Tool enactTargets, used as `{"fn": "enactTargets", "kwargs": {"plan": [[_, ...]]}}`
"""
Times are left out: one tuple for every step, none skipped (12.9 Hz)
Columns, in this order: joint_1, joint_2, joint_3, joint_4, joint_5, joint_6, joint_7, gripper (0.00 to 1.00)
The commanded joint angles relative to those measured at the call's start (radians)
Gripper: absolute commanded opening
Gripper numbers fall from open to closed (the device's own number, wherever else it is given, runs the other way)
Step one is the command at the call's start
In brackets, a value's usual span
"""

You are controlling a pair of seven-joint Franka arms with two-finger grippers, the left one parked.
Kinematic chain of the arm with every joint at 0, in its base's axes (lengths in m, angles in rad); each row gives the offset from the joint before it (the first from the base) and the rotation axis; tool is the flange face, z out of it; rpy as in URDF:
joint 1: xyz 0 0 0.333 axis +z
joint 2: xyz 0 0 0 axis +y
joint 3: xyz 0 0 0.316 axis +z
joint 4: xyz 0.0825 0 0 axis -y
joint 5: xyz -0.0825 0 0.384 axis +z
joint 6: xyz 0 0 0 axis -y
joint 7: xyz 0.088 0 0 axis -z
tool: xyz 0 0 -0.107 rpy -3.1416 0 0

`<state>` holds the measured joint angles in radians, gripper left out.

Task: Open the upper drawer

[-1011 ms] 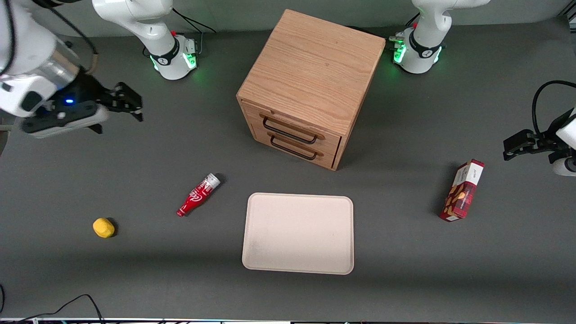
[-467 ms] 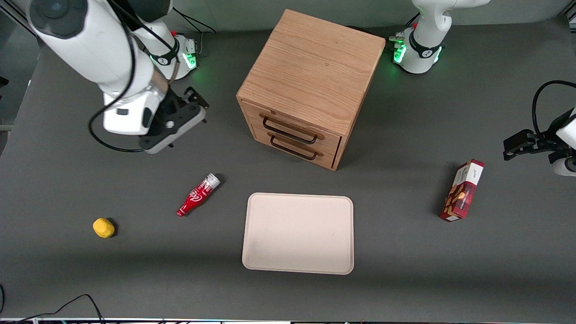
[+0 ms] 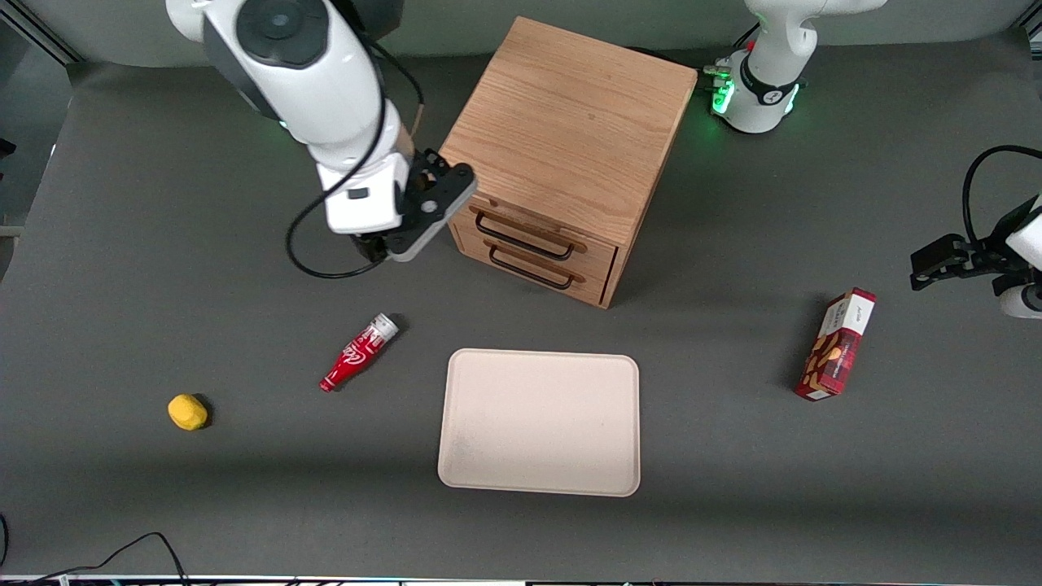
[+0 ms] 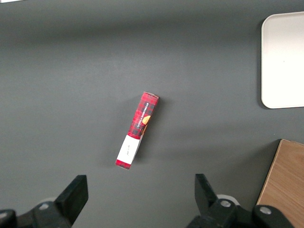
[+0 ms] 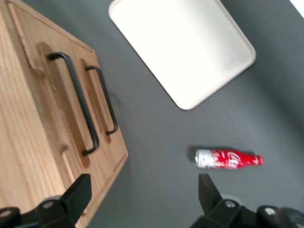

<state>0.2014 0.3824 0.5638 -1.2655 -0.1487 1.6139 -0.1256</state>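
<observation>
Gripper beside the cabinet, both drawers shut.

We see our gripper (image 3: 387,248) hanging above the counter (image 3: 163,268) just beside the cabinet (image 3: 562,122), at the corner toward the working arm's end, touching nothing. In the wrist view its fingers (image 5: 78,192) stand wide apart with nothing between them. The upper drawer (image 3: 533,230) sits flush in the cabinet front, its black handle (image 3: 521,236) just above the lower drawer (image 3: 537,268). In front of the cabinet, nearer the camera, lies a tray (image 3: 539,422). A red bottle (image 3: 358,352) lies on its side beside the tray, below our gripper. A yellow lump (image 3: 187,412) rests farther toward the working arm's end; a red box (image 3: 836,344) lies toward the parked arm's.
</observation>
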Motion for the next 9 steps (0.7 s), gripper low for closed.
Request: {"fn": "enactTargets", "kwargs": {"plan": [[0.053,0.073,0.008,0.044,-0.034,0.035,-0.008,1.0],[0.073,0.091,0.008,0.044,-0.048,0.056,-0.005,1.0],[0.088,0.114,0.01,0.044,-0.057,0.075,0.009,1.0],[0.099,0.134,0.011,0.041,-0.057,0.101,0.014,1.0],[0.101,0.154,0.011,0.041,-0.054,0.125,0.014,1.0],[0.098,0.173,0.013,0.038,-0.049,0.147,0.009,1.0],[0.096,0.193,0.016,0.037,-0.046,0.173,0.001,1.0],[0.092,0.213,0.022,0.034,-0.045,0.194,0.001,1.0],[0.09,0.231,0.03,0.032,-0.042,0.208,0.0,1.0]]}}
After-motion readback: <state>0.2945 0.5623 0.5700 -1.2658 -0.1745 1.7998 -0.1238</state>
